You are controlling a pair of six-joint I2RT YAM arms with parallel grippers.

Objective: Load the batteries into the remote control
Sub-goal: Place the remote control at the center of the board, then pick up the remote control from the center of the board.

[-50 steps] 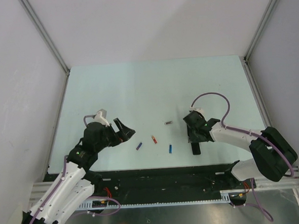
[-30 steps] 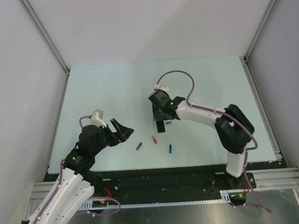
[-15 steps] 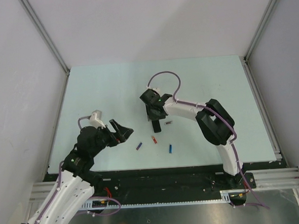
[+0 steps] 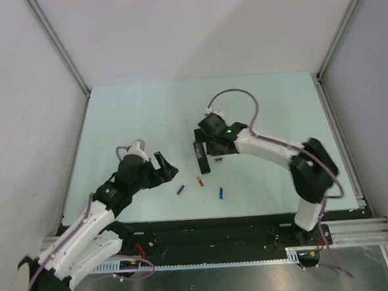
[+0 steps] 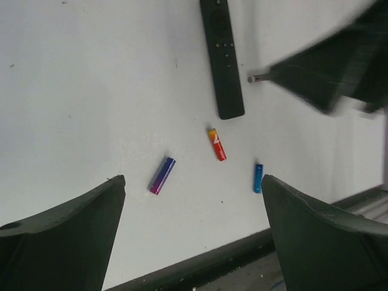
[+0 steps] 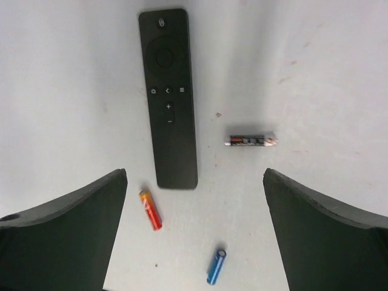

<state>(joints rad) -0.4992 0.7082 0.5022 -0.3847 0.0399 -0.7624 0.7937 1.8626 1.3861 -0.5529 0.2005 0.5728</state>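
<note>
On the table beneath my right tool (image 6: 195,194), open and empty, the remote control (image 6: 168,97) lies buttons-up among the batteries (image 6: 250,140). My left tool (image 5: 193,182) gapes too. If nudged, those cylinders could roll away.
</note>
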